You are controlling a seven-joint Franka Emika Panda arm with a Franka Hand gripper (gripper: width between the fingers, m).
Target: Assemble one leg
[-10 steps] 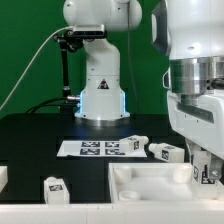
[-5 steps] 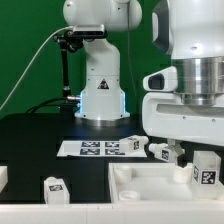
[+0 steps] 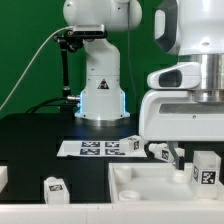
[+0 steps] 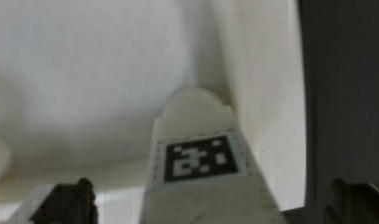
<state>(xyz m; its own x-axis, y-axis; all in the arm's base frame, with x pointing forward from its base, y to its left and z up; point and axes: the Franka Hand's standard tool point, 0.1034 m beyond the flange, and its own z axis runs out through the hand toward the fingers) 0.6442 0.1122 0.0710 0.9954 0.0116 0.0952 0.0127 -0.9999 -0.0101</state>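
A white leg (image 3: 205, 168) with a black-and-white tag stands upright on the large white tray-like body (image 3: 140, 190), near the exterior view's right edge. In the wrist view the same leg (image 4: 204, 150) rises between my two dark fingertips (image 4: 70, 202). My gripper (image 4: 212, 208) is open, and there is a gap on each side of the leg. The arm's white hand (image 3: 185, 112) hangs just above the leg, on the side toward the exterior view's left. One finger shows left of the leg in the exterior view.
The marker board (image 3: 95, 148) lies in front of the robot base (image 3: 100, 95). More tagged legs lie on the black table: one (image 3: 135, 145) by the marker board, one (image 3: 165, 152) under the hand, and one (image 3: 55, 186) at the front left.
The gripper has opened wider. The leg it covered now stands free on the tray-like body.
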